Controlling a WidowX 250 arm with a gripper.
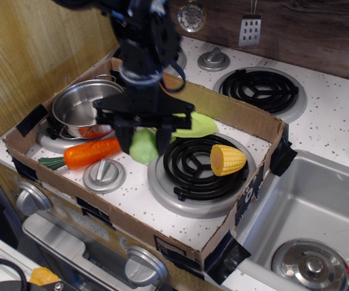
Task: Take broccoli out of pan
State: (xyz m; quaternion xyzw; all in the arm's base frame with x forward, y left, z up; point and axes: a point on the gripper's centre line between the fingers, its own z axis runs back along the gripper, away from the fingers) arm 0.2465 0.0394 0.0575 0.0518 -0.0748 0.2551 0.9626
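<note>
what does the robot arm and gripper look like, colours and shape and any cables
The arm is black throughout, built of chunky blocky segments, with dark cables looping along its side. It ends in a wide black crossbar carrying the gripper, which has two flat, straight black fingers. No markings or labels are legible; the upper part is somewhat blurred.

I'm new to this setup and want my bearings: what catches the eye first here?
The black claw hangs over the middle of the cardboard tray, shut on the pale green broccoli. At far left the shiny pan sits empty, an orange carrot lying just in front. A yellow corn cob rests on the coil burner.
</note>
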